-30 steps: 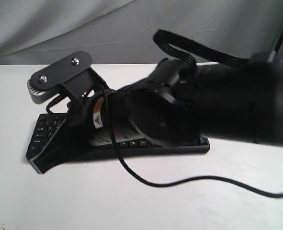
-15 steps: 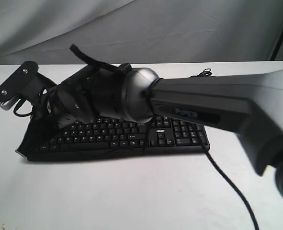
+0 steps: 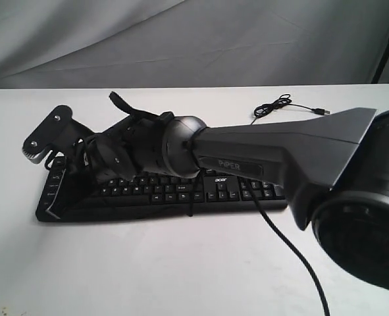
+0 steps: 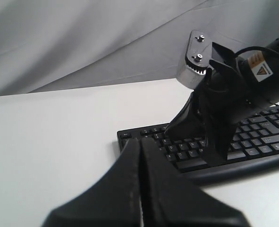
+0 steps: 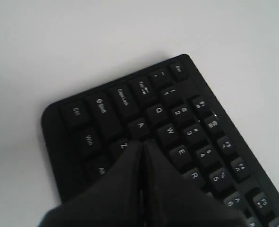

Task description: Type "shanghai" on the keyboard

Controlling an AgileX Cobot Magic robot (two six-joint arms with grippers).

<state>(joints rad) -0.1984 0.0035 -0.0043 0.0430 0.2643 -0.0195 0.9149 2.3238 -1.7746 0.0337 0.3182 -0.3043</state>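
Right arm: grey link, enters the exterior view at 4 o'clock and stretches across toward 9 o'clock.
Right wrist: rounded grey joint with black housing beyond it; camera bracket raised at the far end.
Right gripper: fingers pressed together, tips angled downward.
Left gripper: fingers closed, tips meeting in one seam.

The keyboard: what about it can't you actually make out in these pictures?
- Exterior view: the right arm covers much of the keyboard, mostly its upper left rows. The key letters are too small to read.
- Right wrist view: the right gripper, shut, hides the keys beside the A key. Whether it presses anything is unclear.
- Left wrist view: the keyboard's far end is cut off by the frame edge, and the left gripper is blurred.
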